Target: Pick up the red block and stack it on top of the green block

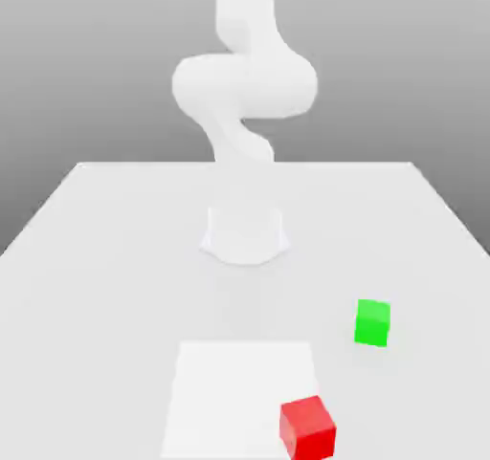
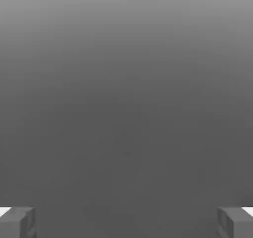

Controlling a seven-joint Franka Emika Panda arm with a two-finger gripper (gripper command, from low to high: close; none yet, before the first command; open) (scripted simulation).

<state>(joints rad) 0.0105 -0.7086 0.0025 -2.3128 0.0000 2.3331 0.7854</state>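
Note:
The red block [image 1: 308, 427], a small matte cube, rests on the white table near the front edge, on the exterior view's right. The green block [image 1: 372, 322], a cube of about the same size, sits a little farther back and more to the right, apart from the red one. In the hand view my gripper [image 2: 126, 223] is open: its two grey fingertips [image 2: 18, 223] stand wide apart with nothing between them, against a plain grey background.
The white arm [image 1: 244, 80] rises from its round base [image 1: 245, 234] at the middle of the table [image 1: 96, 257] and bends upward. A paler square patch [image 1: 230, 391] lies on the tabletop just left of the red block.

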